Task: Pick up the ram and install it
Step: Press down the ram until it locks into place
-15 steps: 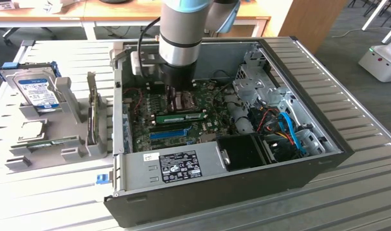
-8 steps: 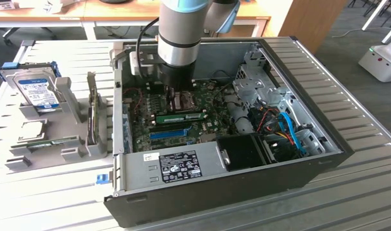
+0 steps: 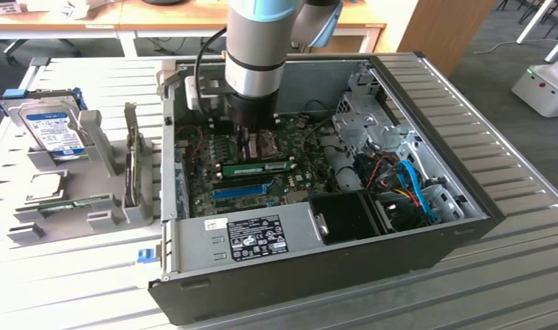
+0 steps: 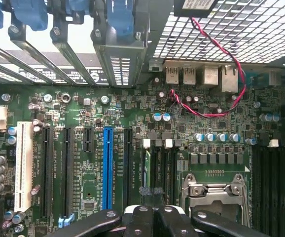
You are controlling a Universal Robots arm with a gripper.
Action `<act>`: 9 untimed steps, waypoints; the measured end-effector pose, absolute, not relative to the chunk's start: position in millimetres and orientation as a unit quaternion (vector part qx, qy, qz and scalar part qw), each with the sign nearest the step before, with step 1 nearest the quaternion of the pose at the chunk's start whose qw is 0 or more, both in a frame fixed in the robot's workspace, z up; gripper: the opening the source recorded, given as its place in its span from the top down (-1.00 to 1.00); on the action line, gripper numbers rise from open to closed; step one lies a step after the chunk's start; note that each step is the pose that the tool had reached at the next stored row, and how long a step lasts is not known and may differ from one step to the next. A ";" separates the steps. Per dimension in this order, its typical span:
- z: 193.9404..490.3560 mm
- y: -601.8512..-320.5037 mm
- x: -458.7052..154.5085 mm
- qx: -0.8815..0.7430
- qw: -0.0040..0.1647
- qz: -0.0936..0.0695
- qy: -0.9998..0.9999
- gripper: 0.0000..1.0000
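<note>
Ram [image 3: 259, 166] stands upright on the board [image 4: 132, 148], at five o'clock from my gripper [image 4: 150, 217], whose jaws are closed on nothing. I'd judge a good pick needs jaws squared across its top edge.

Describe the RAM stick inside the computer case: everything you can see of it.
The RAM stick is a long, narrow green circuit board with a white sticker along its face. It appears to stand on its long edge on the motherboard inside the open case, parallel to the blue slot, between that and the processor socket. The hand, shut, hangs close above; contact cannot be told.
</note>
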State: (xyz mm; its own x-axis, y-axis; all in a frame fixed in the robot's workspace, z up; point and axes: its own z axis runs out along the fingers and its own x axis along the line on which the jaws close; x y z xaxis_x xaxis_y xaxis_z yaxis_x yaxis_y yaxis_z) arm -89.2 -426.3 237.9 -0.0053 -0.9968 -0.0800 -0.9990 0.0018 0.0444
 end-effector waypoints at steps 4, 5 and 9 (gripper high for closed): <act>234.2 -426.3 -89.2 -0.705 0.012 0.045 0.708 0.79; 233.2 -426.3 -89.2 -0.705 0.012 0.045 0.708 0.79; 230.9 -426.3 -89.3 -0.705 0.011 0.046 0.708 0.79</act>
